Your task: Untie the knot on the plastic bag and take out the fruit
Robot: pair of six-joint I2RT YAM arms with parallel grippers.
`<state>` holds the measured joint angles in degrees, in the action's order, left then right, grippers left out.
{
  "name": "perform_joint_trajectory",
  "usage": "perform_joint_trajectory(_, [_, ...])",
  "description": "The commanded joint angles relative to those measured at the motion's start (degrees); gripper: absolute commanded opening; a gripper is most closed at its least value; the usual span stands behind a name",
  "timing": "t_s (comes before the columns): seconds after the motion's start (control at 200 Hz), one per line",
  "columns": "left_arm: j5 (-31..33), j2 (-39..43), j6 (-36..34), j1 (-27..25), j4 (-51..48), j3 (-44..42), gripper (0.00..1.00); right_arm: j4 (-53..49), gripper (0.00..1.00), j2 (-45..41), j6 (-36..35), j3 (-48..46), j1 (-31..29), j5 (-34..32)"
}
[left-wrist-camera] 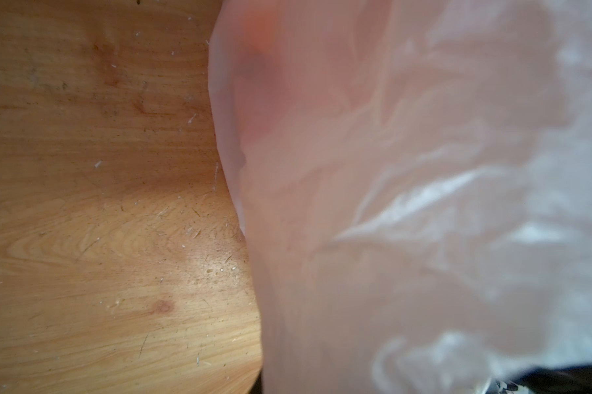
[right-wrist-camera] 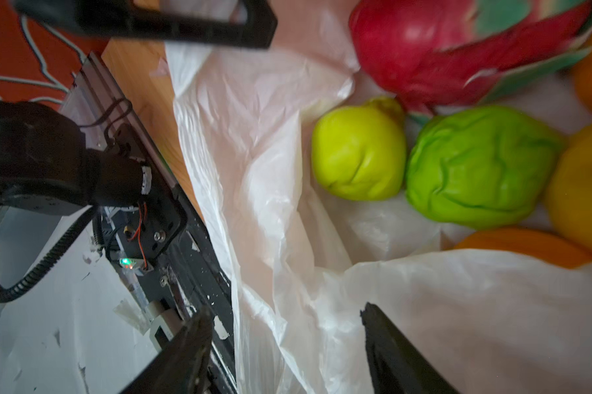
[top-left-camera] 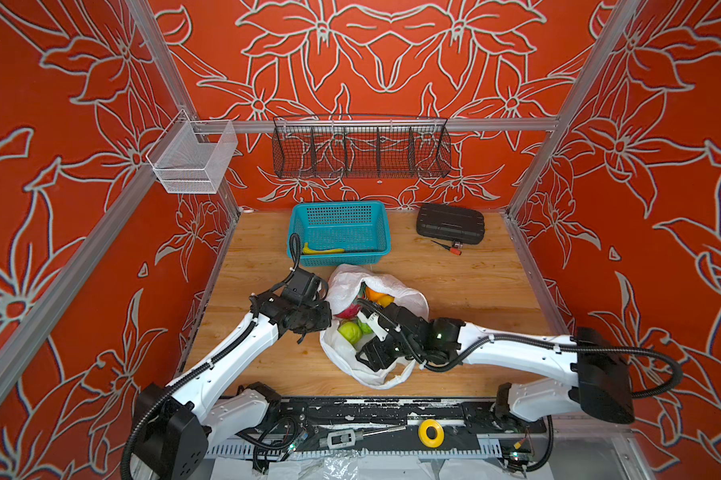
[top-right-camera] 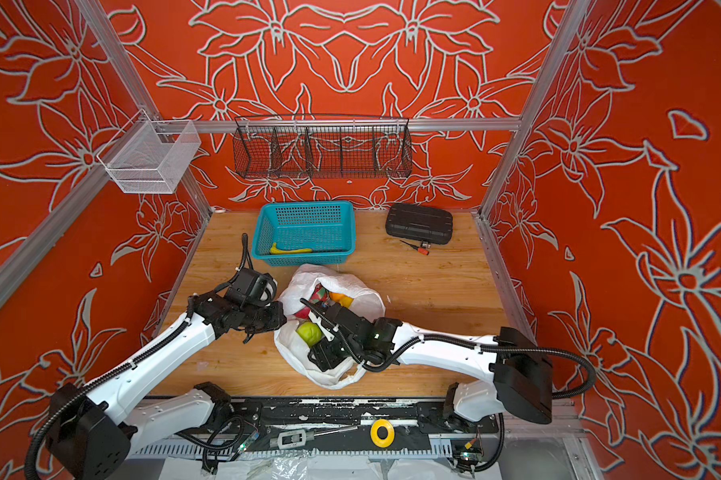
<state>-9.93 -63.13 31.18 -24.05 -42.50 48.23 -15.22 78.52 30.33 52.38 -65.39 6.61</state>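
The right gripper (right-wrist-camera: pixel 286 310) gapes wide over the plastic bag (right-wrist-camera: pixel 270 204). Its blurred film fills the left wrist view; whether the left gripper (top-left-camera: pixel 318 324) grips cannot be told.

Open plastic bag (top-right-camera: pixel 309 278), fruit (top-right-camera: pixel 309 332) inside, teal basket (top-right-camera: pixel 309 258) holding banana (top-right-camera: pixel 292 250) behind, black case (top-right-camera: pixel 419 224)

Both arms, left arm (top-left-camera: pixel 234 353) and right arm (top-left-camera: pixel 525 357), are the same build: glossy white shells on the long links, chunky black joints and wrist blocks. A ribbed black cable hose (top-left-camera: pixel 537 343) runs along each. Little dark screw holes (top-left-camera: pixel 201 382) dot the white covers. The right wrist has a tiny green LED (top-left-camera: pixel 439 335). The fingers (right-wrist-camera: pixel 400 358) are flat matte black.
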Motion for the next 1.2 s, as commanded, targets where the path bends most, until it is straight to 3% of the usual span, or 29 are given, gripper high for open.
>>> perform_joint_trajectory(0.0, [1.4, 0.7, 0.3, -0.1, -1.9, -0.5, 0.11, -0.4, 0.75, -1.1, 2.7, 2.0, -0.1, -10.3])
perform_joint_trajectory(0.21, [3.4, 2.2, 0.7, -0.1, -2.9, -0.9, 0.12, -5.0, 0.74, 6.4, 10.9, 9.2, 0.1, -15.7])
perform_joint_trajectory(0.345, [7.2, 2.5, 1.0, -0.2, -5.5, -0.5, 0.11, -10.0, 0.69, 12.9, 25.3, 15.1, 0.1, -15.7])
perform_joint_trajectory(0.57, [10.3, 3.6, 1.2, 0.0, -8.5, 0.0, 0.06, -11.1, 0.7, 19.9, 44.6, 17.5, -0.3, -14.2])
perform_joint_trajectory(0.866, [10.9, 3.8, 0.5, 0.0, -9.0, 0.1, 0.05, -5.1, 0.84, 25.1, 44.7, 18.9, -0.5, -15.0])
perform_joint_trajectory(1.196, [10.3, 3.8, 0.2, -0.1, -8.6, 0.3, 0.05, -3.2, 0.86, 28.9, 43.4, 20.5, -0.4, -19.5])
